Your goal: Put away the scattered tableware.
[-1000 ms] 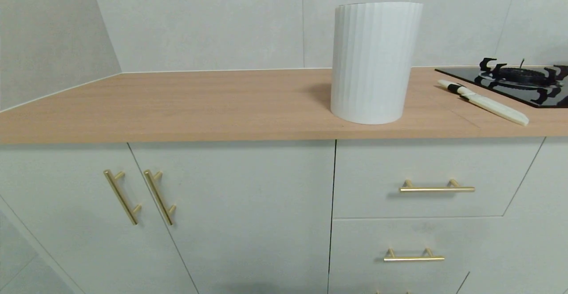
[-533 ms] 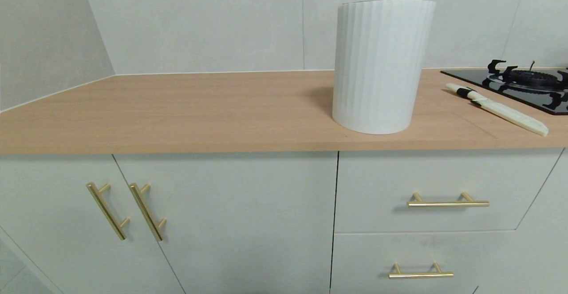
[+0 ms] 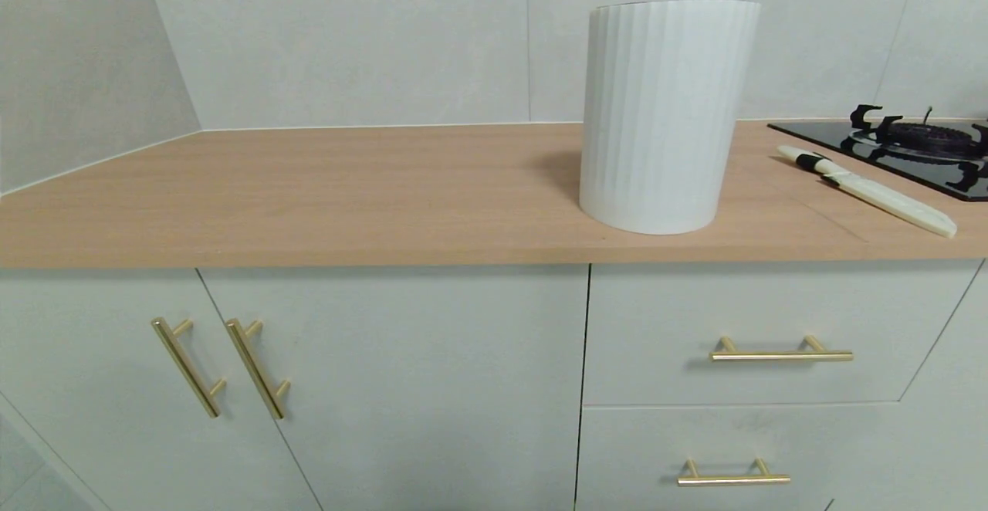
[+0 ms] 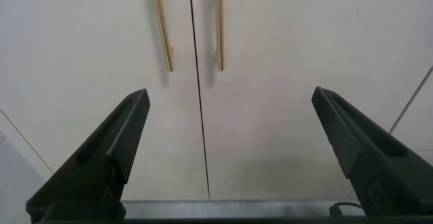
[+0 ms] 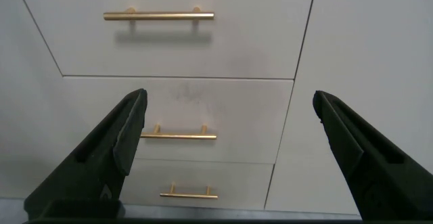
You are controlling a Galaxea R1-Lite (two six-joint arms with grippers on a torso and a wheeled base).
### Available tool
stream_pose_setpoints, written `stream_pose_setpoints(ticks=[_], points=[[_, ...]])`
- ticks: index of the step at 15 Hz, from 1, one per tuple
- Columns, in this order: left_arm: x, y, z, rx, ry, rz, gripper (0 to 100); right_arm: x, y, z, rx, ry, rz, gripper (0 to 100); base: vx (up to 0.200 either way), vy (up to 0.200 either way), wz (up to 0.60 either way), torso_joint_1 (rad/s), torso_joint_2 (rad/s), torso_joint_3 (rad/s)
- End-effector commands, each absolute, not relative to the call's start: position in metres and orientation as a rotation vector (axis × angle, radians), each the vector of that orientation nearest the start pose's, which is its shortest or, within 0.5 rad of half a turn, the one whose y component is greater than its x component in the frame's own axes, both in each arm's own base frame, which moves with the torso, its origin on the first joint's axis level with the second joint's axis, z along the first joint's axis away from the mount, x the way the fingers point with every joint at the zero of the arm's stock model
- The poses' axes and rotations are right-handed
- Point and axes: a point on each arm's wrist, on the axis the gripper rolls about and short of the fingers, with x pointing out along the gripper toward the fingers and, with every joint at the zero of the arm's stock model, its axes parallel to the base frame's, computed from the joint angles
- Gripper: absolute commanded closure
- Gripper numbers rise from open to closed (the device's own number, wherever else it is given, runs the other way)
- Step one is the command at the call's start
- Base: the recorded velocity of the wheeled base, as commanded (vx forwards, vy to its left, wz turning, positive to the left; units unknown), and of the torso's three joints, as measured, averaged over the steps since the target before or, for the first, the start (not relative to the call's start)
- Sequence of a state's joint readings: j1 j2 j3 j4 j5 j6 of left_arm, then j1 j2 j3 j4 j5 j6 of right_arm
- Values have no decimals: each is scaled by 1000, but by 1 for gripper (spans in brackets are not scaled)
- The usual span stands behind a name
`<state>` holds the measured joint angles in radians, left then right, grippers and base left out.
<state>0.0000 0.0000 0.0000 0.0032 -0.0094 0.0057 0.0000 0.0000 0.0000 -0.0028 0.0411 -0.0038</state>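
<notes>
A tall white ribbed holder [image 3: 664, 113] stands on the wooden counter [image 3: 309, 187], near its front edge. A cream knife with a black band [image 3: 868, 191] lies flat on the counter to the right of the holder, beside the stove. My left gripper [image 4: 230, 95] hangs open in front of the cabinet doors [image 4: 270, 116], nothing between its fingers. My right gripper [image 5: 230, 95] is open too, facing the drawer fronts [image 5: 176, 48], and holds nothing.
A black glass hob with a burner grate [image 3: 918, 140] sits at the counter's right end. Below are two doors with gold bar handles [image 3: 224, 368] and drawers with gold handles [image 3: 781, 355]. Tiled walls close off the back and left.
The head camera moved between one second and half a second ago, bringing the counter and cabinets slightly closer in view. Since then the scene holds still.
</notes>
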Motion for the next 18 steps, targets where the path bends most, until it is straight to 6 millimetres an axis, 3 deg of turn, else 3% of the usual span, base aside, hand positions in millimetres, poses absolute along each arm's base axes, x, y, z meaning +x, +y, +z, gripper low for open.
stream_pose_setpoints(ticks=[1,14,18], points=[[-23,0,75,6,3,-9,0,-23,1,76,-5,-3,41,0,0,-200,0,7,7,-2],[-23,0,75,6,3,-9,0,-23,1,76,-6,-2,41,0,0,0,0,0,0,0],[-23,0,75,6,3,-9,0,-23,1,76,-6,-3,41,0,0,-200,0,1,1,2]])
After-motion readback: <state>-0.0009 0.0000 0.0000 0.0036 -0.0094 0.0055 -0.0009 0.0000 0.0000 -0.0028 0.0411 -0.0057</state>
